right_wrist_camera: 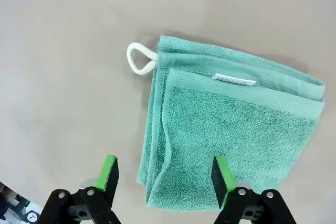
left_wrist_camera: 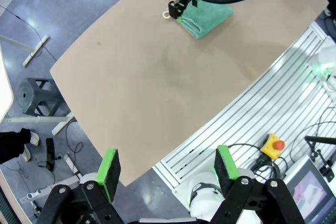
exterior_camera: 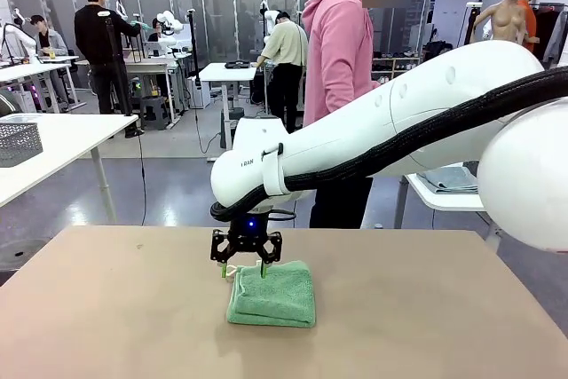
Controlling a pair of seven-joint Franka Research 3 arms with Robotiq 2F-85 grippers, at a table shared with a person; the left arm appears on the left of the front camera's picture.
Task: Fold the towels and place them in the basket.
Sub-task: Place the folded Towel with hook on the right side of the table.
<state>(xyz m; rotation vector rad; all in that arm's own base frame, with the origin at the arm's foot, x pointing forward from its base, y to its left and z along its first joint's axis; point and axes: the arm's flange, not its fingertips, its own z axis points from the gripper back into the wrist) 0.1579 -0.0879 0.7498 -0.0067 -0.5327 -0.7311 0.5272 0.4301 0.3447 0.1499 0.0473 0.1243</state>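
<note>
The right gripper (exterior_camera: 243, 271) hangs with its jaws spread wide just above the layered edge of the folded mint green towel (exterior_camera: 275, 295), which lies flat in the middle of the table (exterior_camera: 106, 308), seemingly so it can pinch all the folds together for lifting

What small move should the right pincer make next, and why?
Probably lower it and close on the edge of the towel. The right pincer is open and holds nothing; that folded edge lies between its fingers, one over the table, one over the cloth.
</note>
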